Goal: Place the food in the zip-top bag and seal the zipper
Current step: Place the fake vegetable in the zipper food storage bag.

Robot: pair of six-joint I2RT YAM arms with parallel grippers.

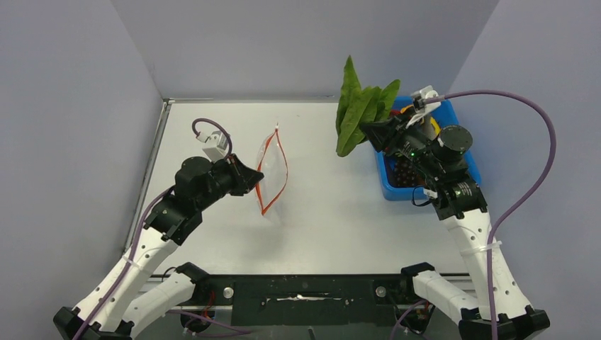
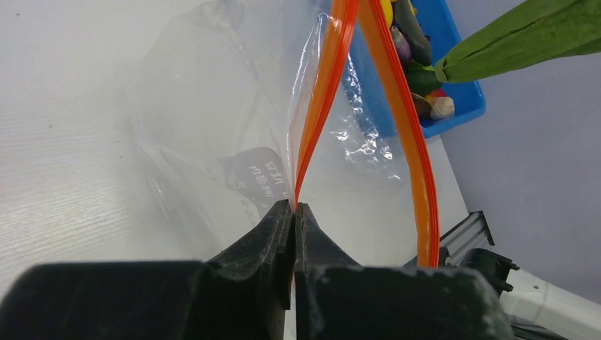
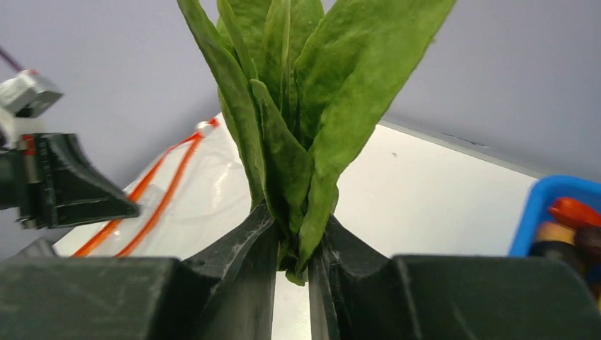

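Observation:
The clear zip-top bag hangs upright at the table's middle left with its mouth spread open. My left gripper is shut on one side of the orange-red zipper and holds the bag up. The zipper's other side bows away to the right. My right gripper is shut on the stem end of a bunch of green toy leaves and holds it in the air left of the blue bin. In the right wrist view the leaves rise from between the fingers, with the bag beyond at the left.
A blue bin with several more toy foods stands at the right, under my right arm. It also shows in the left wrist view. Grey walls enclose the table on three sides.

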